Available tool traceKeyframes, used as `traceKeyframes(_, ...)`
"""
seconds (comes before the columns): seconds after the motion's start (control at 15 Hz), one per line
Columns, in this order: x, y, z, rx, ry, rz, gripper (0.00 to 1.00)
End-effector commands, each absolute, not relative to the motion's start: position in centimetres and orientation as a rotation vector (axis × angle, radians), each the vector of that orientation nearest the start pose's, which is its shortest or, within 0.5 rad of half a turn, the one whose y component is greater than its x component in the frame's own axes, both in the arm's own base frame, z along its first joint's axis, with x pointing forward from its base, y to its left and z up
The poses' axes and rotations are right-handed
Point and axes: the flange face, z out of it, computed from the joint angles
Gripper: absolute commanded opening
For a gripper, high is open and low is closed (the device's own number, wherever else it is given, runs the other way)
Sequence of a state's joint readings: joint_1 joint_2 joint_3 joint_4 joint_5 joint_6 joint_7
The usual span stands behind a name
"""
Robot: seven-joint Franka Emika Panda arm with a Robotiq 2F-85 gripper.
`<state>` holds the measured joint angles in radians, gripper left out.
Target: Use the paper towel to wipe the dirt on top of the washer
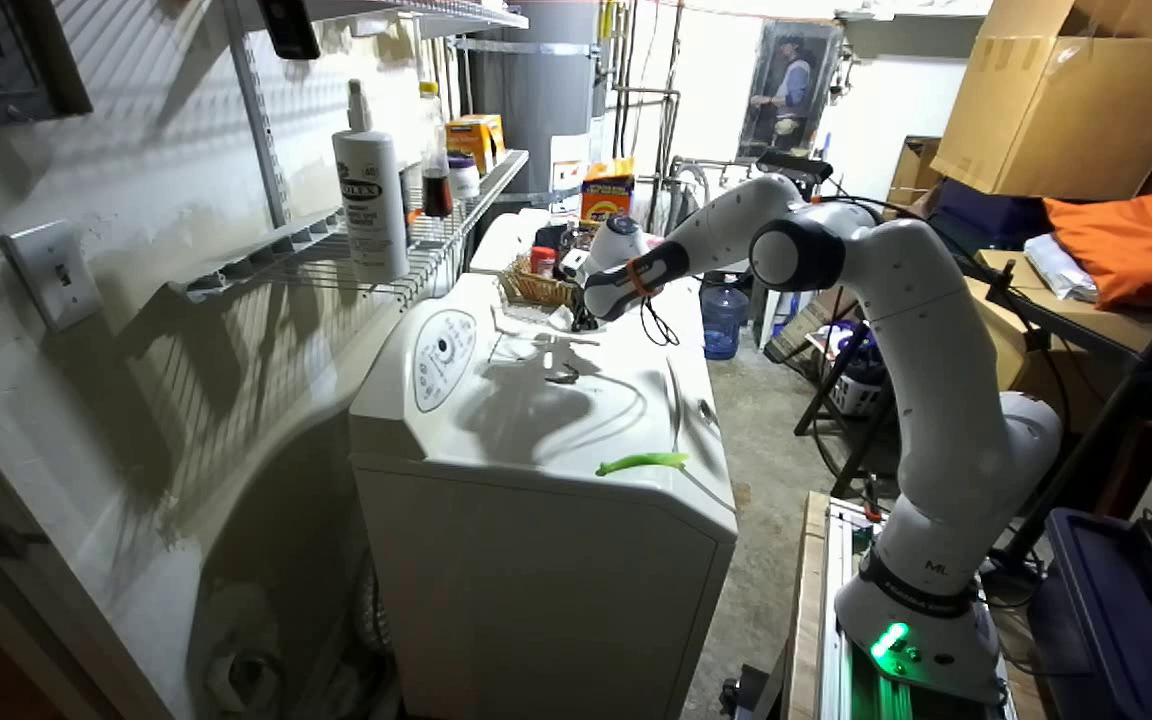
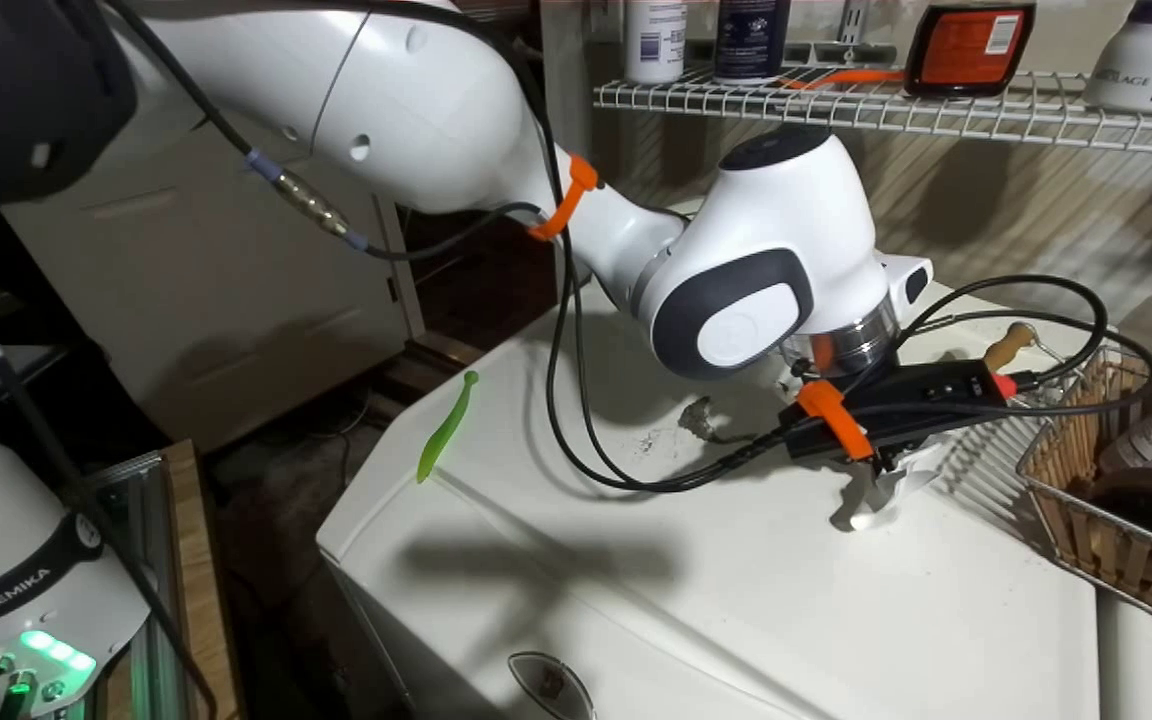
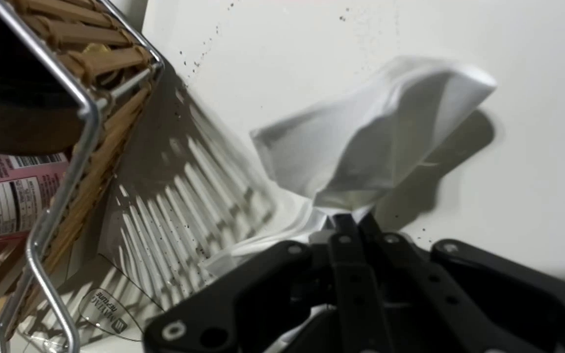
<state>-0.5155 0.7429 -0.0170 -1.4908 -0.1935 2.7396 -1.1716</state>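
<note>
My gripper (image 3: 353, 220) is shut on the white paper towel (image 3: 385, 132), pinched between its fingertips. The towel is crumpled and flares out past the tips over the washer top, with its shadow beside it. In an exterior view the gripper (image 2: 881, 462) points down at the basket end of the white washer (image 2: 756, 600), with the towel (image 2: 896, 490) under it. I cannot tell whether the towel touches the surface. A dark patch of dirt (image 2: 698, 418) lies on the top nearby and also shows in an exterior view (image 1: 563, 375). Small dark specks (image 3: 196, 63) show in the wrist view.
A wire-and-wood basket (image 3: 89, 110) with bottles stands close beside the gripper. A green strip-like object (image 2: 446, 428) lies near the washer's far edge from the basket. A wire shelf (image 2: 896, 112) with bottles hangs above the back. The control panel (image 1: 446, 358) rises at the washer's rear.
</note>
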Motion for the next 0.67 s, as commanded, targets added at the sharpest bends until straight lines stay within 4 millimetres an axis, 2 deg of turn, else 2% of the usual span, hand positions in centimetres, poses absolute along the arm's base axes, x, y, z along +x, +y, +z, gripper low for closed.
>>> traceKeyframes(0.0, 66.5, -37.2, 28.0, -3.299, -1.453, -0.438, 0.01)
traceKeyframes(0.4, 66.3, -37.4, 26.4, -3.293, -1.446, -0.364, 0.01)
traceKeyframes(0.6, 66.5, -36.6, 25.9, -3.229, -1.447, -0.384, 0.01)
